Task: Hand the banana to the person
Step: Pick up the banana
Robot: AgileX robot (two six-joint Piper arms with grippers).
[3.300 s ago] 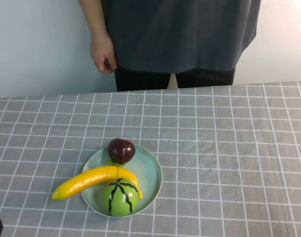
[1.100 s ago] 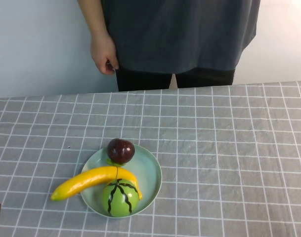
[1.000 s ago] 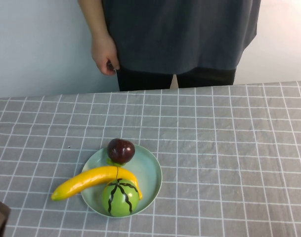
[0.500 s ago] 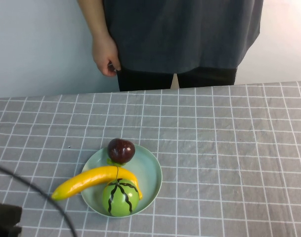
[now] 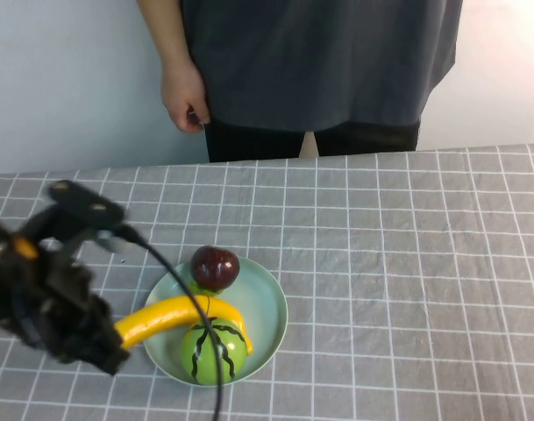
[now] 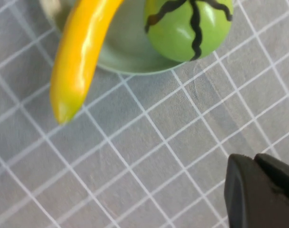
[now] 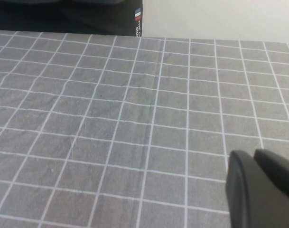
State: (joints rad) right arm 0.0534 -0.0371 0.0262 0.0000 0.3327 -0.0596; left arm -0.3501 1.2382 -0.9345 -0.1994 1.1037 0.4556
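The banana (image 5: 174, 314) is long and bright yellow. It lies across the pale green plate (image 5: 271, 294), its left end past the rim and partly behind my left arm. In the left wrist view the banana (image 6: 82, 61) lies beside the green striped watermelon toy (image 6: 189, 26). My left gripper (image 5: 96, 346) hovers over the table just left of the plate, shut and empty; its fingers (image 6: 256, 164) sit pressed together. The person (image 5: 319, 61) stands behind the far table edge, hand (image 5: 183, 96) hanging down. My right gripper (image 7: 256, 159) is shut and empty, out of the high view.
A dark red plum (image 5: 215, 267) sits at the back of the plate, the watermelon toy (image 5: 210, 351) at its front. A black cable (image 5: 192, 307) from my left arm hangs across the plate. Grey checked cloth (image 5: 407, 281) covers the table.
My left arm has swung up from the bottom left corner into the view and now hangs over the banana's left end. The fruit and the person have not moved.
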